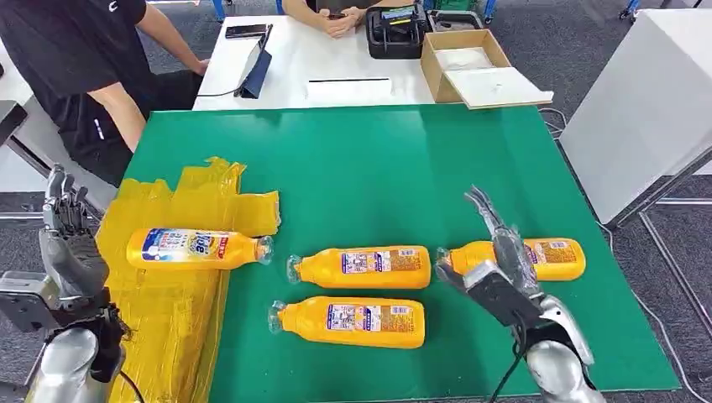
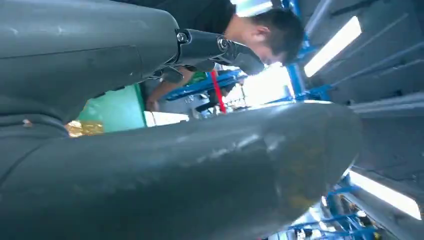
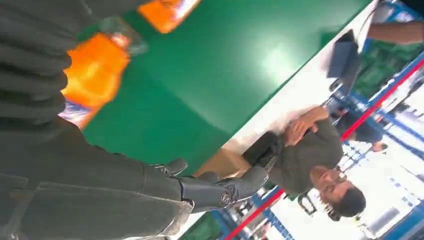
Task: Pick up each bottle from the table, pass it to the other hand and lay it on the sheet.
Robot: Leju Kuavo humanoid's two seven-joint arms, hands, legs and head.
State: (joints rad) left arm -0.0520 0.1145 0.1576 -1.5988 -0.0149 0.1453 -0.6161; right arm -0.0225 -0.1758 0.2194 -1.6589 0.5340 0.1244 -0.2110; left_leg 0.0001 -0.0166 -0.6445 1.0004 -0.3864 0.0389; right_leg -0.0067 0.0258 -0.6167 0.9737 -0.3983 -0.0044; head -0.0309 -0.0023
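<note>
The right hand point(image 1: 495, 252) hovers, fingers spread, over the rightmost bottle point(image 1: 537, 259) (smooth, probably slippery). Best gripped mid-body. The left hand point(image 1: 67, 235) waits empty, fingers apart.

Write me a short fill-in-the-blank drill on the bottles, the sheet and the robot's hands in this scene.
1. The yellow sheet holds ____ bottle so far.
2. The number of bottles lying directly on the green table is ____.
3. The right hand hovers over the rightmost bottle, while the left hand is raised beside the ____ sheet.

Missing words: one; three; yellow
</note>
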